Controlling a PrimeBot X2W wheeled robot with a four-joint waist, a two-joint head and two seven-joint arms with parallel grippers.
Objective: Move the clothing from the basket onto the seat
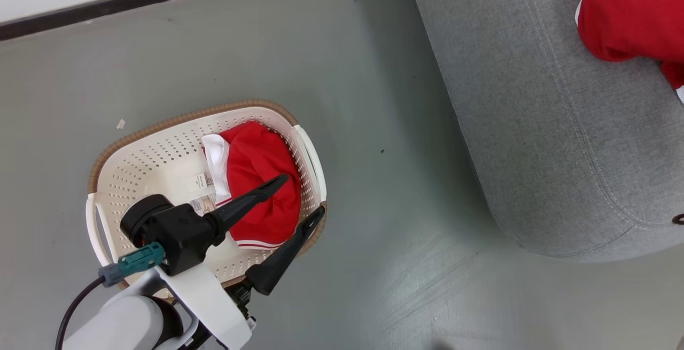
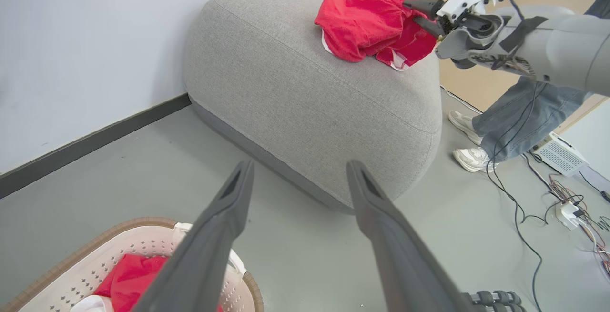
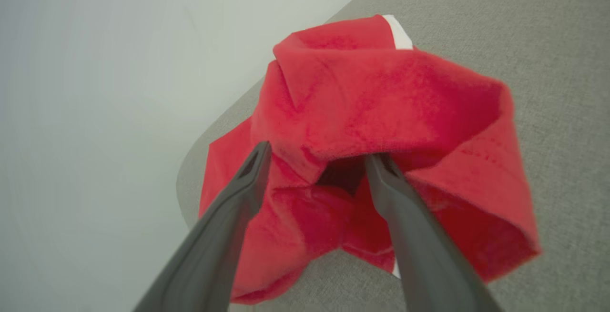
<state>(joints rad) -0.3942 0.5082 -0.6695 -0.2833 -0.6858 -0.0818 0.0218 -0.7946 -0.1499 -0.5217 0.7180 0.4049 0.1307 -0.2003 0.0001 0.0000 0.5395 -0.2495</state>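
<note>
The cream basket (image 1: pixel 160 125) stands on the floor at the lower left and holds a red garment with white trim (image 1: pixel 262 157). My left gripper (image 1: pixel 302 195) hovers open over the basket's right end, with nothing between its fingers. In the left wrist view the basket (image 2: pixel 95 236) and its garment (image 2: pixel 128 278) sit at the bottom left. A second red garment (image 2: pixel 367 26) lies crumpled on top of the grey seat (image 2: pixel 295 78). My right gripper (image 3: pixel 319 155) is open at this garment (image 3: pixel 381 102), fingers spread on either side of a fold, above the seat (image 3: pixel 548 40).
A person's legs in jeans and white shoes (image 2: pixel 514 121) stand beyond the seat. Cables and a small white box (image 2: pixel 560 155) lie on the floor there. A white wall with a dark skirting board (image 1: pixel 133 0) runs behind the basket. Bare grey floor (image 1: pixel 385 205) separates basket and seat.
</note>
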